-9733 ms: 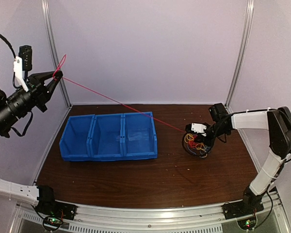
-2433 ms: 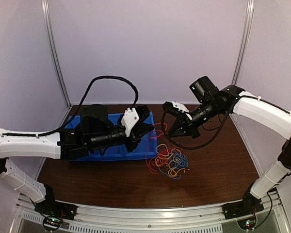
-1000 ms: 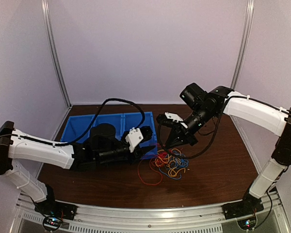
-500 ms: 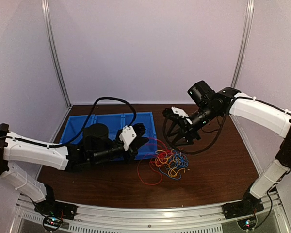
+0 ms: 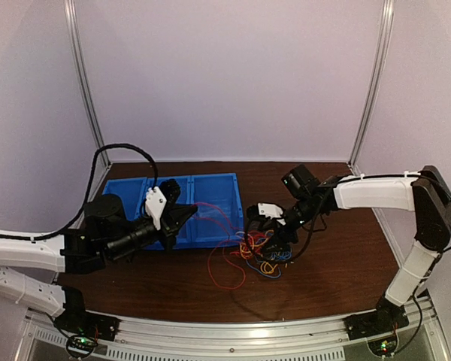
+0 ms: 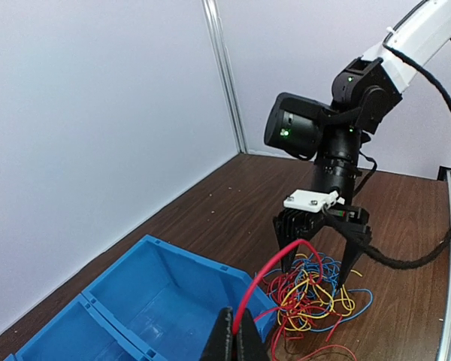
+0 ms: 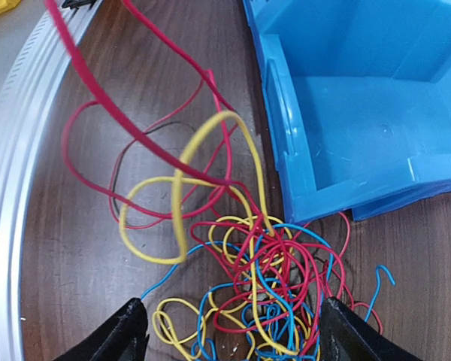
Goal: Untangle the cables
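Observation:
The cables (image 5: 264,253) lie as a red, blue and yellow tangle on the brown table, just right of the blue bin. My left gripper (image 5: 189,215) hovers over the bin and is shut on a red cable (image 6: 279,256), which arcs from its closed tips (image 6: 237,333) down into the tangle (image 6: 316,295). My right gripper (image 5: 269,239) stands open directly over the tangle, one finger on each side. In the right wrist view both fingertips (image 7: 126,331) straddle the tangle (image 7: 282,289), with nothing gripped between them.
A blue three-compartment bin (image 5: 210,179) stands at the table's left; its nearest corner (image 7: 286,158) is close to the tangle. A loose red loop (image 5: 227,269) trails toward the front edge. The aluminium rail (image 7: 15,150) runs along the table's front.
My left gripper shut on the red cable and drew back to the left over the bin. My right gripper opened and came down over the tangle.

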`<state>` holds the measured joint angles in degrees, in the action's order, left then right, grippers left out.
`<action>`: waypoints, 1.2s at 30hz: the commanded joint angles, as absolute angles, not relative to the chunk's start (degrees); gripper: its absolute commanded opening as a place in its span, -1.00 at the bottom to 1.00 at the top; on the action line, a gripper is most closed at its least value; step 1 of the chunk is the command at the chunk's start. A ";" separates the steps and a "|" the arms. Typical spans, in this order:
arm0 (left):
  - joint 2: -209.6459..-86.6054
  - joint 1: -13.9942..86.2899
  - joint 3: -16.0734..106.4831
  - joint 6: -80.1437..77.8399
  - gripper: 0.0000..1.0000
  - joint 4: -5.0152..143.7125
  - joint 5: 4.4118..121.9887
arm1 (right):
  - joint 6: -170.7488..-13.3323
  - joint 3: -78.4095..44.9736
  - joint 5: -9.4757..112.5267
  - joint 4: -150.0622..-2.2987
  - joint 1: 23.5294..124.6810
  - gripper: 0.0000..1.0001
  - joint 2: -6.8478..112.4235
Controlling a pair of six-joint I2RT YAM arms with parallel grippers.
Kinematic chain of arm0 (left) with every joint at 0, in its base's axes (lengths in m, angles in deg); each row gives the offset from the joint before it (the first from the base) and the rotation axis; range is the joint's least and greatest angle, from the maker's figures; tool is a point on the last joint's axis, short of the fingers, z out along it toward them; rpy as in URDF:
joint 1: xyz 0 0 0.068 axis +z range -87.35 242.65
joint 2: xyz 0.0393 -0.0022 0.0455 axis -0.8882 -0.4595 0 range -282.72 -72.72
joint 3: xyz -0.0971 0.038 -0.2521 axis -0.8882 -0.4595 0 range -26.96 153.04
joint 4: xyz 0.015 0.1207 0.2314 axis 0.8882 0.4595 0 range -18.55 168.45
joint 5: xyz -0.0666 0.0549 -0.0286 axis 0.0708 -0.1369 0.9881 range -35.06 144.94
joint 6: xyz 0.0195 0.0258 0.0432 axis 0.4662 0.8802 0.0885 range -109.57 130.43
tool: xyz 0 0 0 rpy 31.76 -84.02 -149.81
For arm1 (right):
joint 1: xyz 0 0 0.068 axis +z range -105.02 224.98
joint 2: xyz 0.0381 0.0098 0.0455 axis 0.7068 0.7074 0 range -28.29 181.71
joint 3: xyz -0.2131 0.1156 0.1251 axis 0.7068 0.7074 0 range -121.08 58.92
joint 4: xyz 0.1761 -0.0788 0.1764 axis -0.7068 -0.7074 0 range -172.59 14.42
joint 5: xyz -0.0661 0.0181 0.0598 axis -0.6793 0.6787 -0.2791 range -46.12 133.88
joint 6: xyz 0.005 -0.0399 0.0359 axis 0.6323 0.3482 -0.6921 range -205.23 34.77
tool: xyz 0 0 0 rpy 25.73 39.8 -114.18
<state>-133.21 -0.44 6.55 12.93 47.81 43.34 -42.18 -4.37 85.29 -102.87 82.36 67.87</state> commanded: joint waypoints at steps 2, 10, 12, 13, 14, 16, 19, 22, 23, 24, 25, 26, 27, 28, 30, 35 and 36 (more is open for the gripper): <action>-129.86 -0.19 5.97 11.44 -1.00 49.27 40.14 | -43.23 -3.34 79.61 -94.52 83.39 0.60 72.52; -125.03 -0.19 12.15 13.51 -1.00 53.41 37.26 | -45.47 -2.15 67.09 -89.31 83.48 0.18 77.02; -124.93 -0.19 15.78 14.04 -1.00 55.23 35.00 | -45.54 -1.81 63.72 -89.20 83.41 -0.11 77.96; -125.04 -0.19 18.03 14.45 -1.00 56.24 34.28 | -45.03 -1.51 62.12 -89.35 83.44 -0.28 78.24; -125.17 -0.19 20.44 14.93 -1.00 57.22 33.83 | -44.73 -1.10 60.14 -89.30 83.45 -0.44 78.37; -125.97 -0.19 26.48 16.02 -1.00 59.43 32.80 | -43.34 0.24 56.61 -88.78 83.07 -0.67 78.28; -127.33 -0.15 34.38 18.20 -1.00 61.64 31.54 | -41.88 2.17 54.34 -88.24 80.85 -0.73 77.79; -128.46 -0.19 41.82 20.22 -1.00 62.74 30.36 | -40.14 3.63 53.19 -88.24 77.73 -0.88 77.26; -128.93 -0.19 44.12 21.00 -1.00 62.85 30.13 | -39.61 3.97 52.90 -88.24 76.56 -0.92 77.04; -129.26 -0.18 46.39 21.86 -1.00 62.96 29.77 | -39.15 4.31 52.74 -88.12 75.44 -0.94 76.82; -129.50 -0.19 48.34 22.67 -1.00 63.03 29.36 | -38.85 4.69 52.54 -88.08 73.75 -0.94 76.72; -129.77 -0.19 50.25 23.55 -1.00 62.98 28.92 | -38.54 4.86 52.58 -87.95 72.76 -0.94 76.56; -130.01 -0.19 51.89 24.54 -1.00 62.76 28.46 | -38.21 5.09 52.78 -87.90 71.06 -0.94 76.41; -130.23 -0.19 53.39 25.57 -1.00 62.61 28.00 | -37.97 5.12 53.04 -87.85 70.11 -0.95 76.46; -130.90 -0.15 56.22 27.44 -1.00 62.42 27.06 | -37.62 5.13 53.20 -87.81 67.33 -0.96 76.67; -133.06 -0.14 60.87 30.81 -1.00 62.71 25.97 | -37.68 5.17 55.09 -88.32 64.34 -0.81 75.14; -133.57 -0.19 61.33 31.09 -1.00 63.00 25.62 | -38.01 5.09 55.74 -88.99 64.32 -0.68 74.22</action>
<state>-131.29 -0.44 58.79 26.85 63.33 27.91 -38.42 3.15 56.70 -83.86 65.25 75.82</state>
